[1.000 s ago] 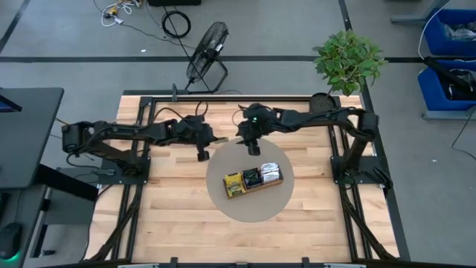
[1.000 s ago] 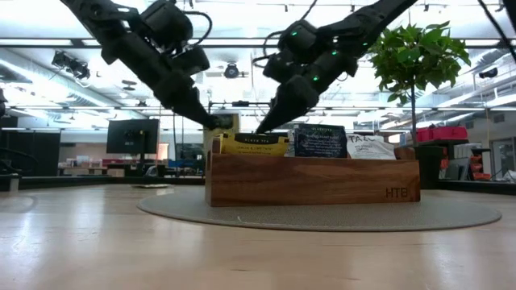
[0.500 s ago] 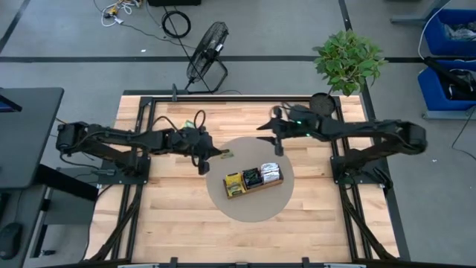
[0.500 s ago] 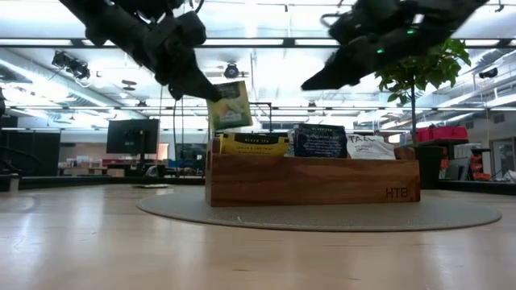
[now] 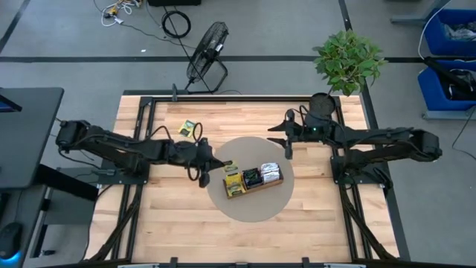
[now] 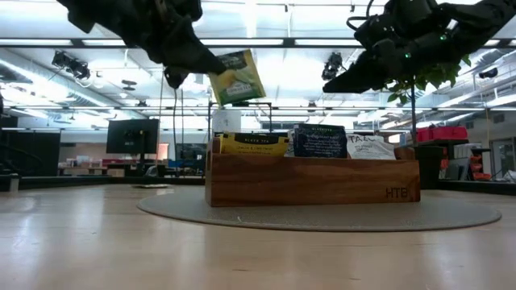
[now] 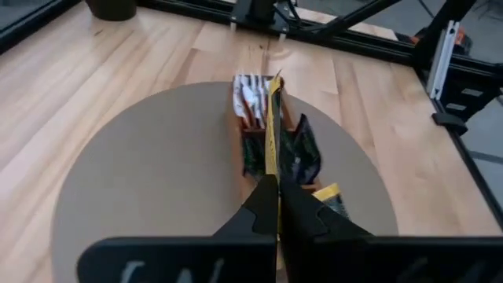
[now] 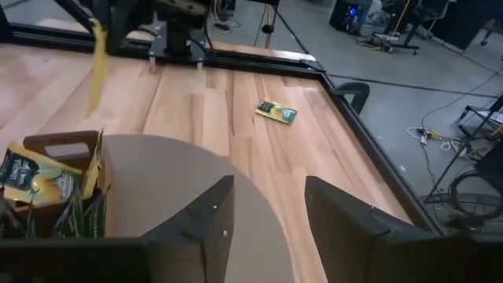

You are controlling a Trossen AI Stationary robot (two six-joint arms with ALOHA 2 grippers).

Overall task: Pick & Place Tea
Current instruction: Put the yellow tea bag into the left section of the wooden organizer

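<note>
While left pincer (image 6: 208, 71) grips one sachet (image 6: 236, 78) — three tray (image 5: 256, 186) compartments.

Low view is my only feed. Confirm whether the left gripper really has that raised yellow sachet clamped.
Observer: Yes. The left wrist view shows the left gripper shut on the yellow sachet, pinching it at one edge.
Operator: Place it from above.
Observer: In the high view it hangs over the round mat, near the left end of the wooden tray.
Operator: Report anything loose on the table.
Observer: One loose sachet lies flat on the bare wood, on the far side of the left arm, off the mat.
</note>
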